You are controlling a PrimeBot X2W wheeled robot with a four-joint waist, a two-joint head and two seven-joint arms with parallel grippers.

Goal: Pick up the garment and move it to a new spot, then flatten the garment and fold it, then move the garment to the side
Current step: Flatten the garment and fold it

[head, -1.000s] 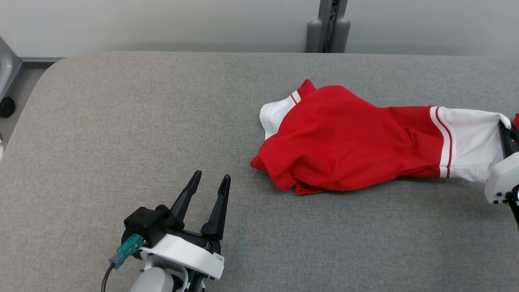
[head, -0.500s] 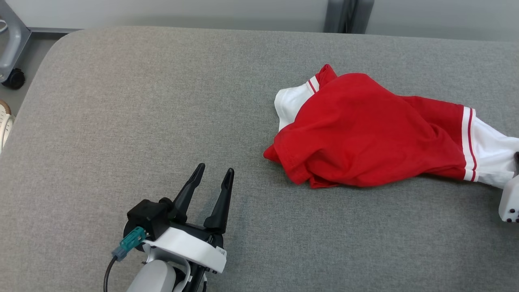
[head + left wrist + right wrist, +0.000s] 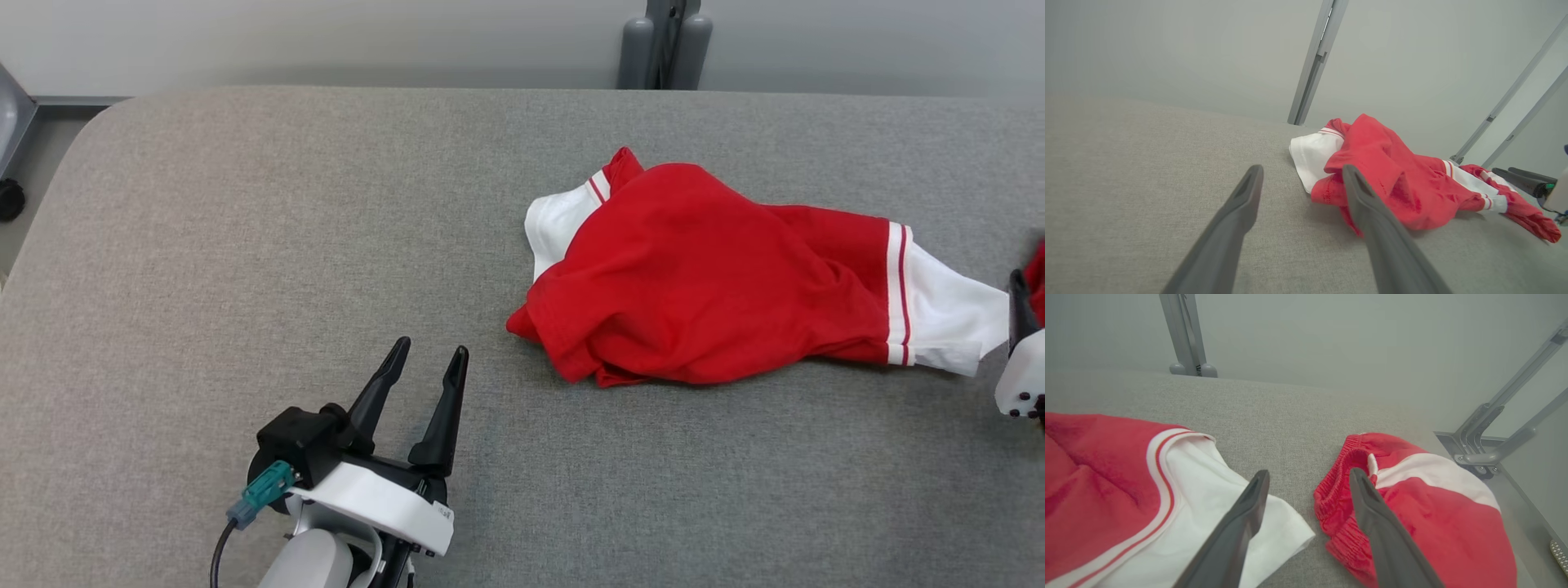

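Grey padded table point(image 3: 245, 245) stretching under both arms, metal post point(image 3: 665, 45) standing behind far edge. Red-and-white garment point(image 3: 694, 278) lying bunched right of centre, white sleeve trailing toward right gripper point(image 3: 1308, 473). Right gripper sitting with fingers spread, gripping nothing: one finger lying over white sleeve, other over elastic waistband of second red piece point(image 3: 1412, 506) just beside it. Left gripper point(image 3: 429, 353) hovering near front edge, fingers parted, empty, not touching garment.
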